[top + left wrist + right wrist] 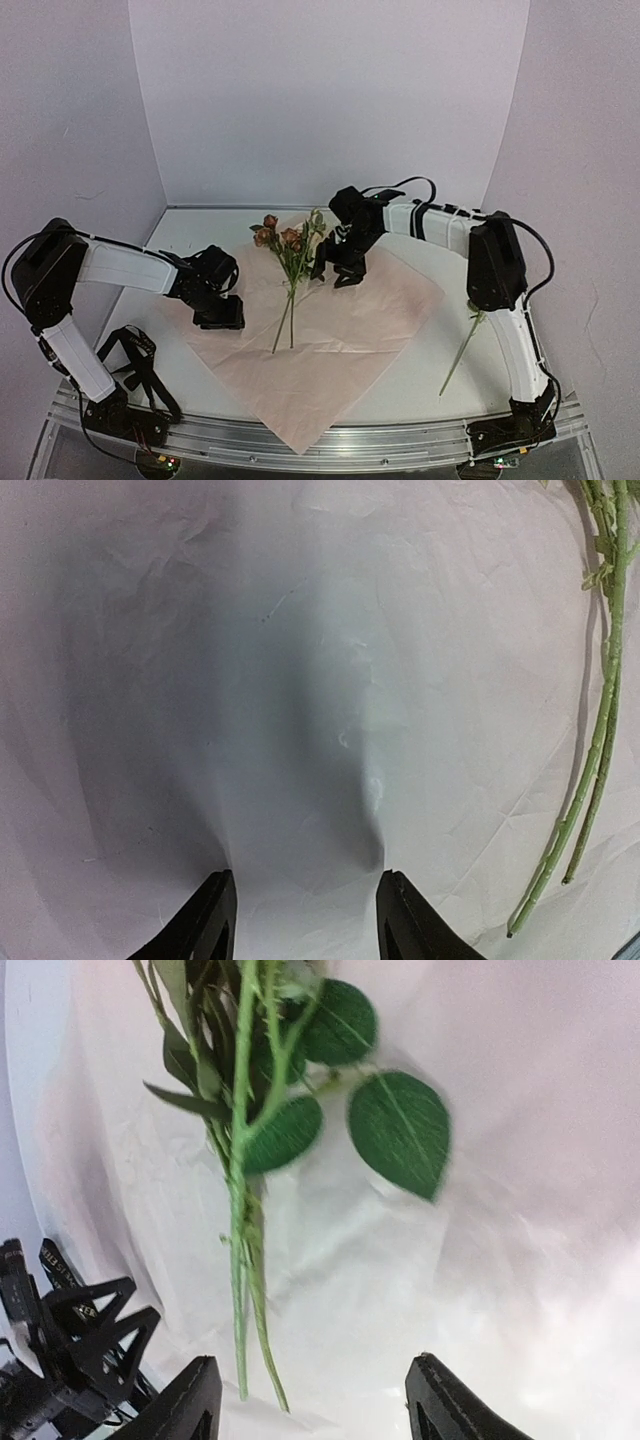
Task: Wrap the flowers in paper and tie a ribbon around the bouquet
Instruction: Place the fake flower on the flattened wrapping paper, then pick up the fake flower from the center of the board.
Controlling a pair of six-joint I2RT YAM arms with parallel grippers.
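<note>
The pale pink paper (330,345) lies spread on the table. The flowers (290,245), a few orange-red roses with leaves, lie across its upper middle with their stems (284,325) pointing toward the near edge. My right gripper (338,268) hovers just right of the rose heads; in the right wrist view it (310,1400) is open, the stems (240,1280) lying loose beyond its left finger. My left gripper (218,305) is at the paper's left part; its jaws (305,910) stand apart over a raised crease in the paper (330,680), holding nothing. Black strap-like loops (140,365), possibly the ribbon, lie by the left base.
A single loose flower stem (460,358) lies on the bare table at the right, its top partly behind the right arm (495,265). White walls close in the back and sides. The left gripper (70,1330) shows at the right wrist view's lower left.
</note>
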